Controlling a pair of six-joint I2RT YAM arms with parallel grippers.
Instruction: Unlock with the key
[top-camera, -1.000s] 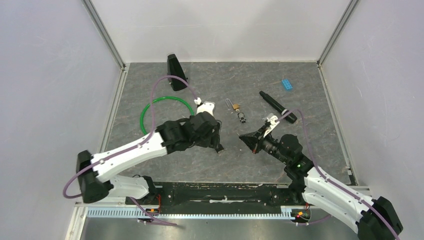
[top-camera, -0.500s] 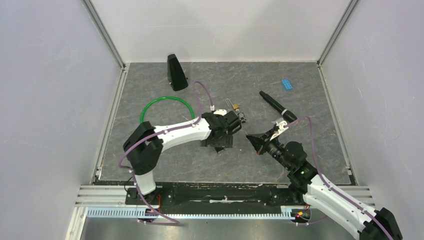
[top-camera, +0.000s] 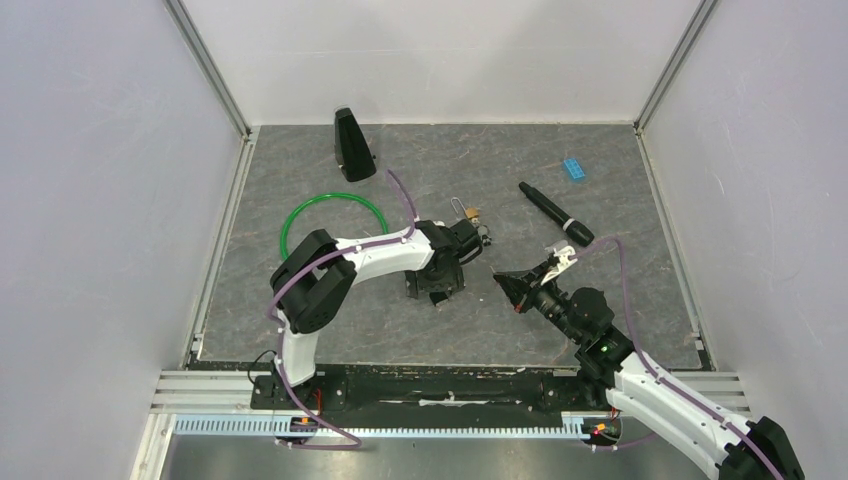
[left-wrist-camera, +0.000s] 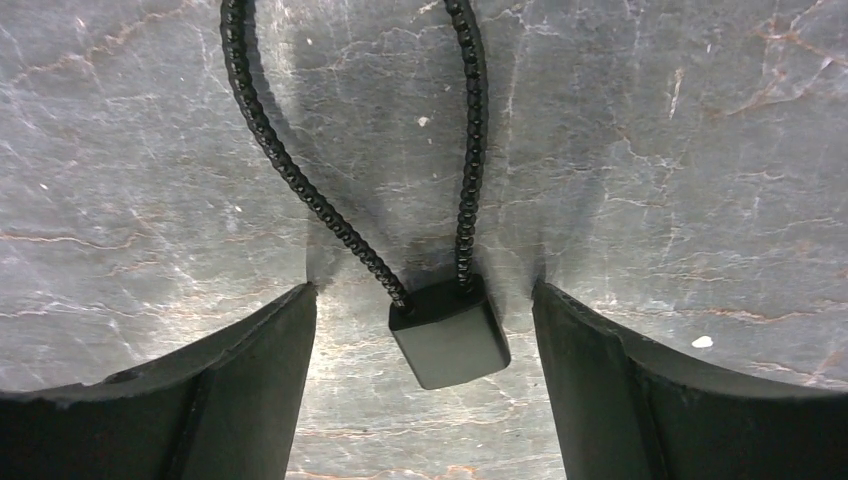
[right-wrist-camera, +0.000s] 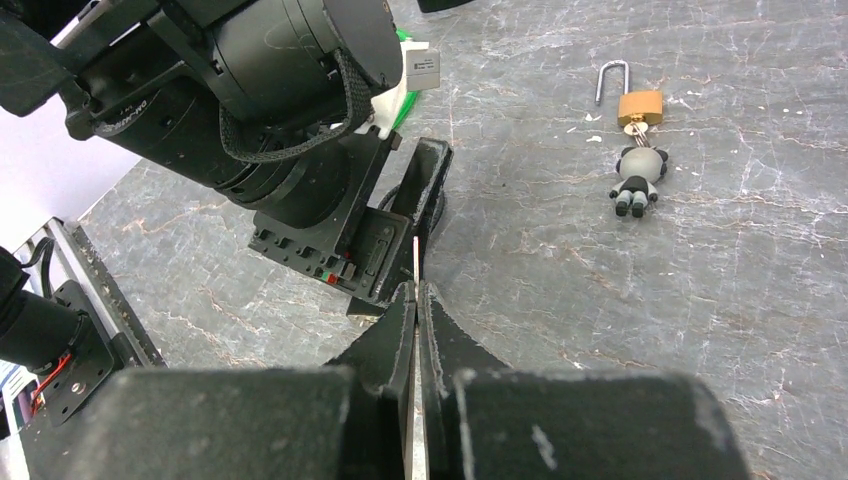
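Observation:
A small black lock (left-wrist-camera: 449, 332) with a braided cable loop (left-wrist-camera: 300, 190) lies on the grey stone floor. My left gripper (left-wrist-camera: 425, 292) is open and straddles it, with both fingers apart from its body. From above, that gripper (top-camera: 436, 284) points down at mid-table. My right gripper (right-wrist-camera: 415, 292) is shut on a thin silver key (right-wrist-camera: 414, 262), whose blade sticks out toward the left gripper's finger (right-wrist-camera: 424, 190). From above, the right gripper (top-camera: 499, 279) is just right of the left one. A brass padlock (right-wrist-camera: 638, 105) with a panda charm (right-wrist-camera: 638, 172) lies farther back.
A green ring (top-camera: 333, 222) lies behind the left arm. A black wedge (top-camera: 352, 145) stands at the back. To the right are a black microphone (top-camera: 556, 213) and a blue brick (top-camera: 573, 168). White walls enclose the floor on three sides.
The left arm has folded in and lowered, its gripper settling over the black lock with wider jaws. The right gripper has shifted slightly right, still shut.

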